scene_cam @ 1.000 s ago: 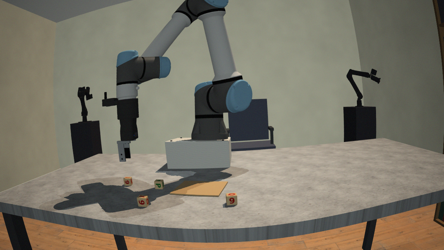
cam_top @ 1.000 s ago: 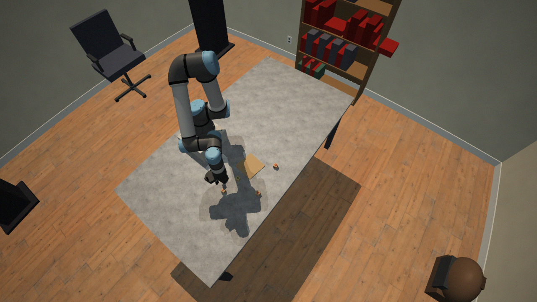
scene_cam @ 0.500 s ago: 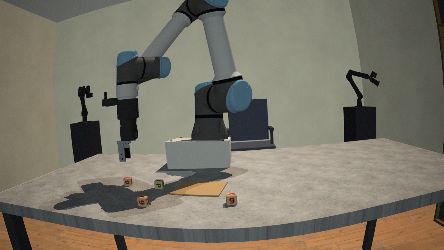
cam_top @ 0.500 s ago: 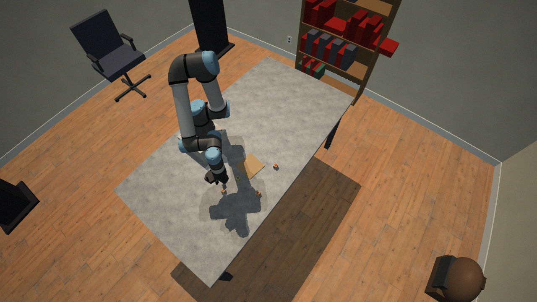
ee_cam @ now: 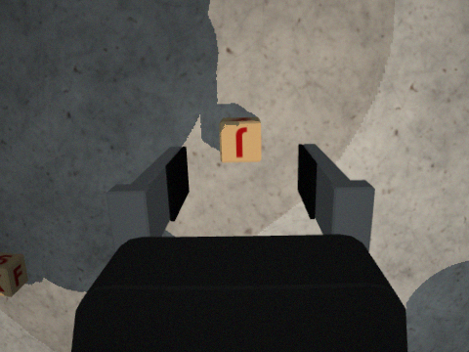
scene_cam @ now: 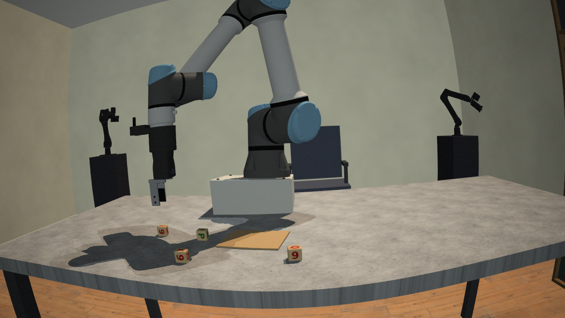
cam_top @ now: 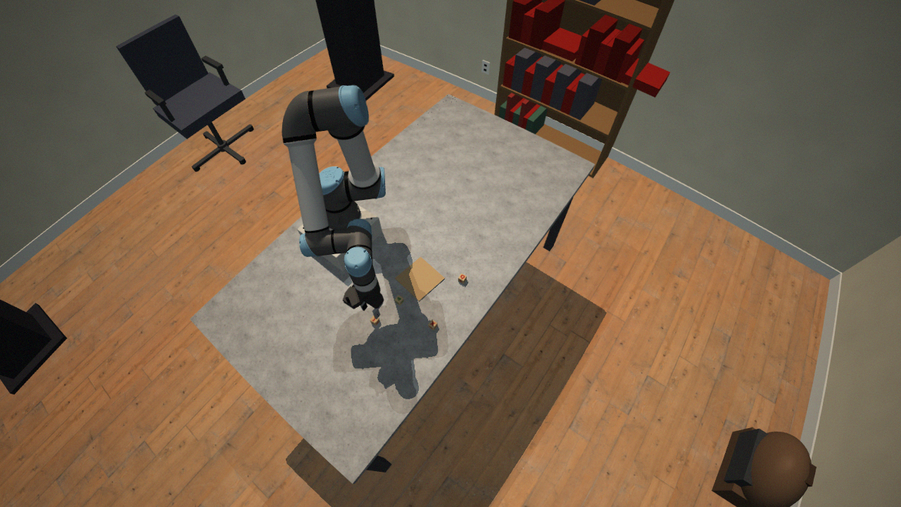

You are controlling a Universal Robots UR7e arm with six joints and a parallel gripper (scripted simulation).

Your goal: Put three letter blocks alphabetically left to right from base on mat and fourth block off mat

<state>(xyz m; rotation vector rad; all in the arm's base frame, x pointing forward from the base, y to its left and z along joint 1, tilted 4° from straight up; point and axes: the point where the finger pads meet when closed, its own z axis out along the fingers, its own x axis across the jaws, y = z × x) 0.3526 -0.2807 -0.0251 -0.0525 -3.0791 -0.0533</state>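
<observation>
My gripper (ee_cam: 242, 168) is open and empty and hangs above the table, also seen in the exterior view (scene_cam: 158, 196) and the top view (cam_top: 372, 308). Straight below it, apart from the fingers, lies a tan block (ee_cam: 240, 141) with a red J-like letter on top; it also shows in the exterior view (scene_cam: 162, 230) and the top view (cam_top: 375, 320). A block with a green P on its side (scene_cam: 202, 234) lies just left of the tan mat (scene_cam: 254, 240). A third block (scene_cam: 181, 255) lies nearer the front edge. A fourth block (scene_cam: 294, 253) lies right of the mat's front corner. All blocks are off the mat.
The white robot base box (scene_cam: 252, 194) stands behind the mat. The arm's shadow covers the table around the left blocks. The block at the wrist view's lower left edge (ee_cam: 12, 274) shows a red F on its side. The table's front edge is close to the blocks.
</observation>
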